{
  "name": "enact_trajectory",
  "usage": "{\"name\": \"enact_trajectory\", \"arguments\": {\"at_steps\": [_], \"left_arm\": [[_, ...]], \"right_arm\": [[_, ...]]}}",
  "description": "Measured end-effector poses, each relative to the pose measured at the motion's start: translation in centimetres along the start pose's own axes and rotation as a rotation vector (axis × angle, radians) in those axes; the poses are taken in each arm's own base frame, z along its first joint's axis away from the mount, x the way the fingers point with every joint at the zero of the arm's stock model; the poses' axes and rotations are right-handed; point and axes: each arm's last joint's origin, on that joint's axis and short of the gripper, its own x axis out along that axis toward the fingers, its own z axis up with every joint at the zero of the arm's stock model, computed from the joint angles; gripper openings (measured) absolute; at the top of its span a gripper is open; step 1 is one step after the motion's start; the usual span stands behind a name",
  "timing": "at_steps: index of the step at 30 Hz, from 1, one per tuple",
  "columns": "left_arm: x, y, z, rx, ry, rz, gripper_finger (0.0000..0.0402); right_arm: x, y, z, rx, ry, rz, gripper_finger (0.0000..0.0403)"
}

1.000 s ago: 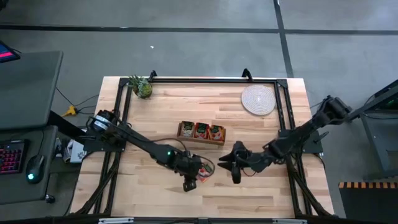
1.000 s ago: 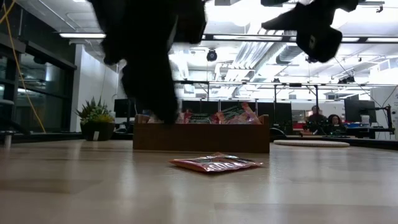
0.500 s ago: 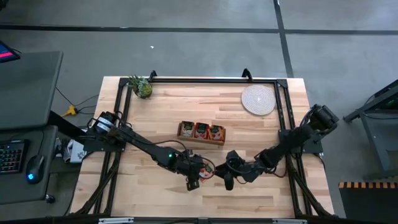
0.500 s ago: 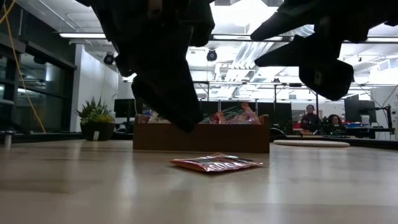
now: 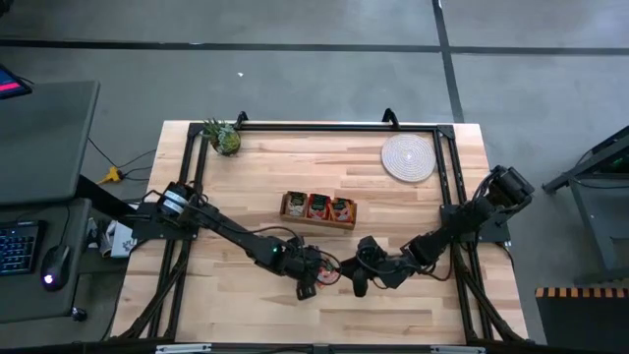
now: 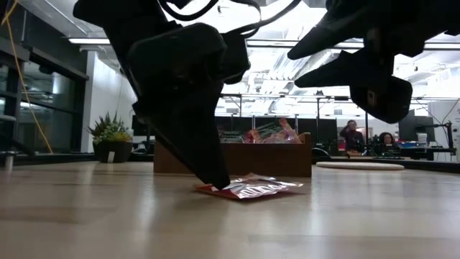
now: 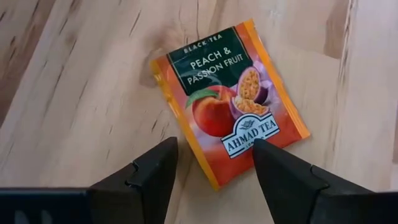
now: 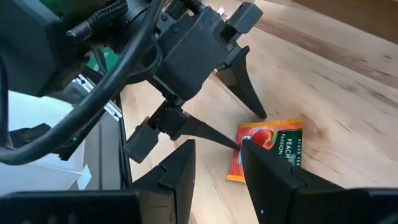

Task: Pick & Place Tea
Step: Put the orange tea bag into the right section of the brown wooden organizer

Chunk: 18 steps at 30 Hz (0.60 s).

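Wooden table, grey floor

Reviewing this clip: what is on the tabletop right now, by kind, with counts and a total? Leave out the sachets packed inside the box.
Loose orange-red flat square tea sachet, lying on the table: 1
Long brown three-compartment wooden box: 1
Round pale woven mat: 1
Small green potted plant: 1
Total: 4
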Motion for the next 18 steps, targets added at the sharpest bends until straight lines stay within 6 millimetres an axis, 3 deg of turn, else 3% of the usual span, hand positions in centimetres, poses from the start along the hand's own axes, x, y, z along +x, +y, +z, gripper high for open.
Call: {"name": "enact_trajectory", "arguments": {"at_steps": [7, 18], "left_arm": [[0.6, 0.1, -0.4, -0.017, 0.017, 0.016, 0.0208], [0.8, 0.2, -0.5, -0.018, 0.008, 0.038, 0.0208]], "right_arm": [[0.0, -0.9, -0.5, 0.071, 0.069, -0.070, 0.0126], [1.7, -2.3, -2.2, 0.383, 0.117, -0.120, 0.0126]]}}
